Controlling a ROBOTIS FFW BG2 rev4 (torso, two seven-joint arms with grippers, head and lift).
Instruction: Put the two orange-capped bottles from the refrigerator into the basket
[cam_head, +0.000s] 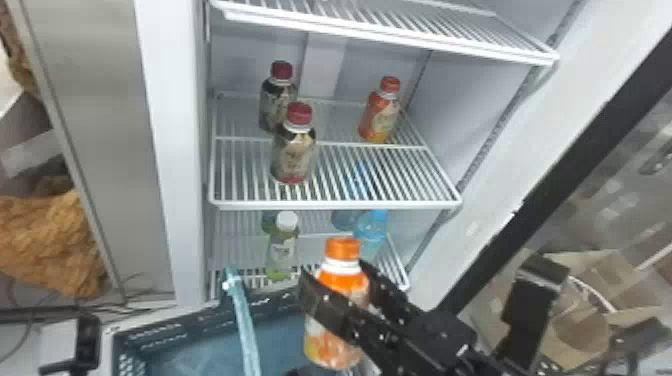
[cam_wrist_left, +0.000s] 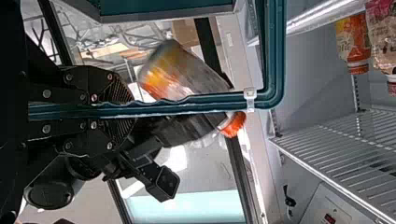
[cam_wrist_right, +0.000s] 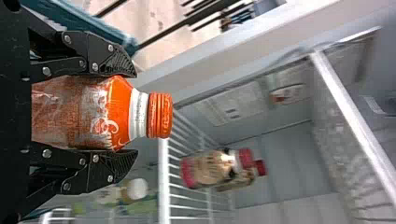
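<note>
The right gripper (cam_head: 335, 276) grasps an orange-capped bottle (cam_head: 327, 345), wire shelves (cam_head: 335, 204) behind it; the left gripper (cam_wrist_left: 127, 106) clasps the basket (cam_head: 162, 336) beside it.

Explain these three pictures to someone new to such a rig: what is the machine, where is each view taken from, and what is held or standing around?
This is a robot with two black arms, each ending in a pincer of two flat fingers. One picture looks forward and down from its head into an open refrigerator. The other two come from cameras on its wrists and are turned on their side. The right pincer grips an orange-capped bottle; the left pincer is closed on a teal bar of the basket. On the middle shelf stand two dark bottles with red caps and another orange-capped bottle. Lower down is a greenish bottle with a white cap.
</note>
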